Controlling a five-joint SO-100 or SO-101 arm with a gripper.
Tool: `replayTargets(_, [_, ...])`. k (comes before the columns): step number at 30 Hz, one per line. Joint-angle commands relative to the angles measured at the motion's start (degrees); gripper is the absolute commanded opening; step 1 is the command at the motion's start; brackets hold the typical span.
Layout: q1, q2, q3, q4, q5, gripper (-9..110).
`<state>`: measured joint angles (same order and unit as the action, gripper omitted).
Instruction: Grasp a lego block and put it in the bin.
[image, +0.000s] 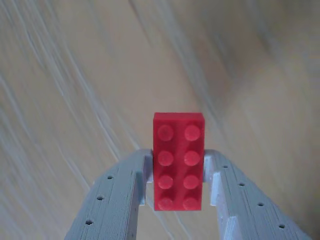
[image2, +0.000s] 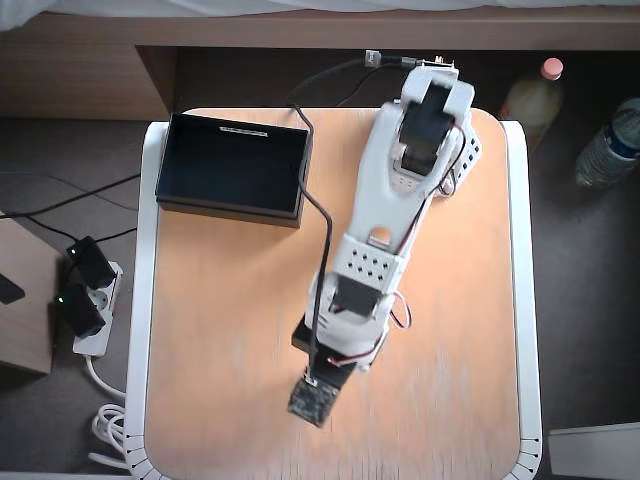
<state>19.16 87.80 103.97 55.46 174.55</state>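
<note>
In the wrist view the red lego block (image: 178, 160) with two rows of studs sits between my two white fingers, which press its long sides; the gripper (image: 178, 172) is shut on it. The wooden table behind it is motion-blurred, so the block looks lifted off the surface. In the overhead view the white arm (image2: 400, 200) reaches from the table's far edge toward the near middle, and the wrist camera (image2: 316, 398) hides the gripper and block. The black bin (image2: 232, 165) stands at the table's far left corner, well away from the gripper.
A black cable (image2: 322, 230) runs along the arm over the table (image2: 220, 340). Off the table are a power strip (image2: 85, 300) on the left and two bottles (image2: 610, 140) at the far right.
</note>
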Motion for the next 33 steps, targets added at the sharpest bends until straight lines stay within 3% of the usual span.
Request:
replayTargets(1, [3.08, 12.13, -6.50, 5.27, -0.70, 0])
replayTargets(15, [21.09, 24.26, -6.59, 23.47, -5.98, 0])
replayTargets(33, [47.99, 31.99, -6.33, 27.95, 1.05, 0])
